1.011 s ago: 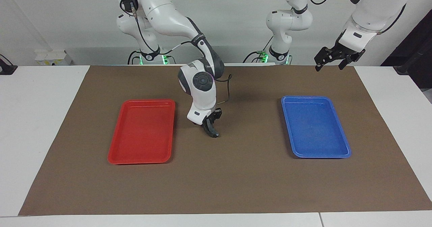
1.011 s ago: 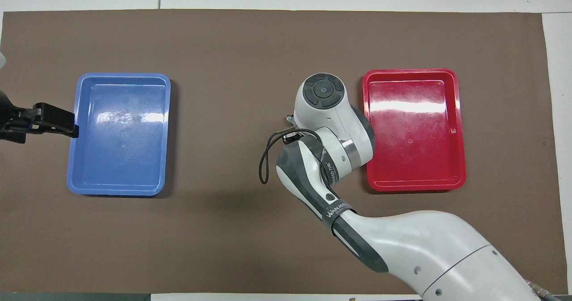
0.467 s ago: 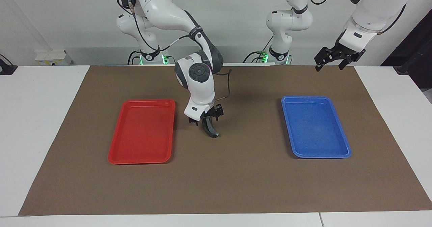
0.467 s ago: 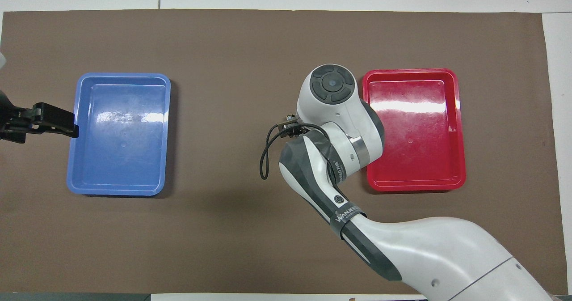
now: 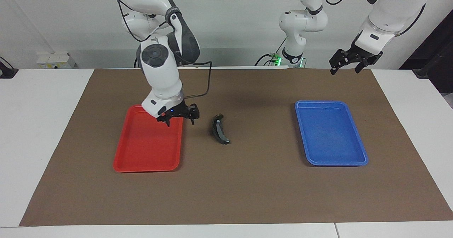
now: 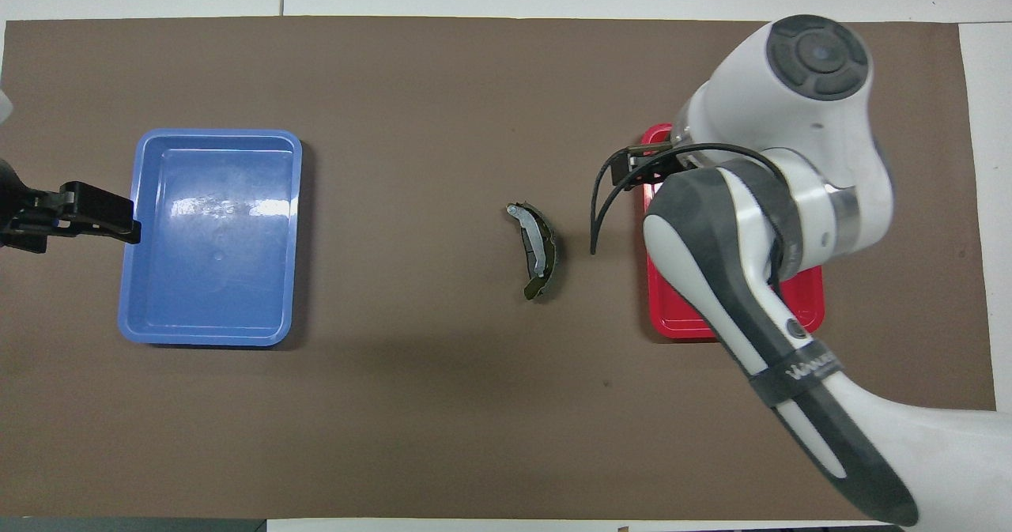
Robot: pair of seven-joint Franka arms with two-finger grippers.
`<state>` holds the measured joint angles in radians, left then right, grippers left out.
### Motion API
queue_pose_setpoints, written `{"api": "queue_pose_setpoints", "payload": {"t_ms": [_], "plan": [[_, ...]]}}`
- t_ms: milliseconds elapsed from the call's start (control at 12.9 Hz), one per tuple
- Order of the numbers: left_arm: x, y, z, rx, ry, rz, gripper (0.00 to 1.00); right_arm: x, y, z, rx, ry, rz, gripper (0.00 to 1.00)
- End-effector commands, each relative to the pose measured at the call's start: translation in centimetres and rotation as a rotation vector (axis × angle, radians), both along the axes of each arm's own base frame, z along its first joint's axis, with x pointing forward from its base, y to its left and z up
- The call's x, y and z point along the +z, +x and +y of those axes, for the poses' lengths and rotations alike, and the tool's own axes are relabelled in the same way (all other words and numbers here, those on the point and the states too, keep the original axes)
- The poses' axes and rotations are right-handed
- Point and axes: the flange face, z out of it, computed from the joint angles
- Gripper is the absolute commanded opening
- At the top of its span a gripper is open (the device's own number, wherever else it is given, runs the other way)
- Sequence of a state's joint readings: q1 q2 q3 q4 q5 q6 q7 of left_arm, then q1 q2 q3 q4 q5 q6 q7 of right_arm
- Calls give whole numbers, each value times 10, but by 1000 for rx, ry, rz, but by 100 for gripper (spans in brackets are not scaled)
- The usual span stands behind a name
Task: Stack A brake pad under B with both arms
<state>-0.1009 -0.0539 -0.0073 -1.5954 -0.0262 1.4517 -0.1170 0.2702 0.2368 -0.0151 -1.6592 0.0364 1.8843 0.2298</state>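
Red tray [image 5: 147, 149] at left-centre of the facing view, on a brown mat [image 5: 233, 192] covering the table [image 5: 35, 125]. Right tool [image 5: 179, 117] hangs over the tray's upper right corner, fingers spread, empty. B [image 5: 219, 128] lies on the mat just beside the tray, mid-frame, clear of both tools: black crescent, grey inner strip, one tip metal-capped [image 6: 537, 250]. Only this one pad is distinguishable. Blue tray [image 5: 331, 133] at right-centre, empty. Left tool [image 5: 348, 65] waits at upper right above the mat's edge, fingers spread, empty.
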Motion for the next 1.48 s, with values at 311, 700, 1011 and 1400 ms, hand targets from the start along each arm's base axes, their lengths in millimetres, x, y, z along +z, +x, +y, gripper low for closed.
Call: {"api": "queue_pose_setpoints", "payload": {"t_ms": [311, 700, 1011, 1400], "plan": [[-2, -3, -13, -18, -9, -9, 99, 75, -42, -114, -9, -68, 85, 99], [-2, -2, -11, -20, -11, -14, 99, 106, -68, -162, -7, -62, 100, 99], [-4, -2, -13, -27, -10, -11, 99, 112, -83, -176, -37, -78, 78, 99], [-4, -1, -14, -28, -11, -14, 99, 110, -85, -188, -60, -64, 73, 99]]}}
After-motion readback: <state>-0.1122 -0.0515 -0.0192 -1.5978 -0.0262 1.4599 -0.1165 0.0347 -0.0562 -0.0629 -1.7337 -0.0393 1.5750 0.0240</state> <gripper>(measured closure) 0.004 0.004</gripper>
